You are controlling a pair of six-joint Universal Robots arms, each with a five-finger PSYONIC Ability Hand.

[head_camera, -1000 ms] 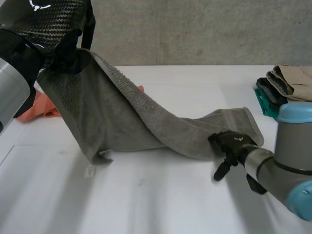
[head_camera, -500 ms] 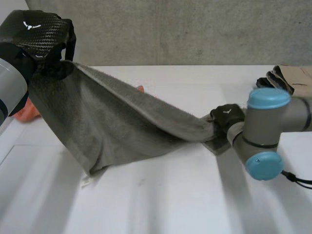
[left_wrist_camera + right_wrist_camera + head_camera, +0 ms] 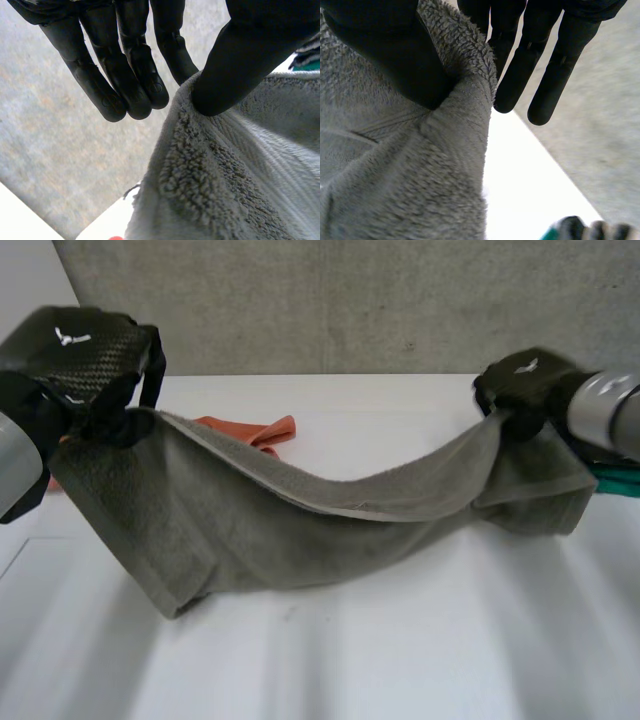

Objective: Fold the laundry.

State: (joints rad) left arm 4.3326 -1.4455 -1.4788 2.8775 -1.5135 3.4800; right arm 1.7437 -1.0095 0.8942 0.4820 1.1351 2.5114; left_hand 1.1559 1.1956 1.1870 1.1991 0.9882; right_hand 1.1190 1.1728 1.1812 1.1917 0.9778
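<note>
A grey towel [image 3: 300, 515] hangs stretched between my two hands above the white table [image 3: 380, 640], sagging in the middle with its lower edge resting on the table. My left hand [image 3: 85, 365] holds the towel's left top corner; in the left wrist view its thumb [image 3: 240, 65] pinches the grey towel [image 3: 235, 170] against the fingers [image 3: 125, 70]. My right hand [image 3: 520, 385] holds the top edge a little in from its right end; in the right wrist view the thumb [image 3: 385, 50] presses the grey towel [image 3: 420, 175] against the fingers [image 3: 520, 65].
An orange cloth [image 3: 250, 428] lies on the table behind the towel, near the left. A teal item [image 3: 615, 478] lies at the right edge behind my right arm. A grey wall [image 3: 350, 300] closes off the back.
My right hand closed on the towel's edge a little in from its right end and lifted it up and to the right. My left hand came down a little, and the towel now hangs stretched between both hands.
</note>
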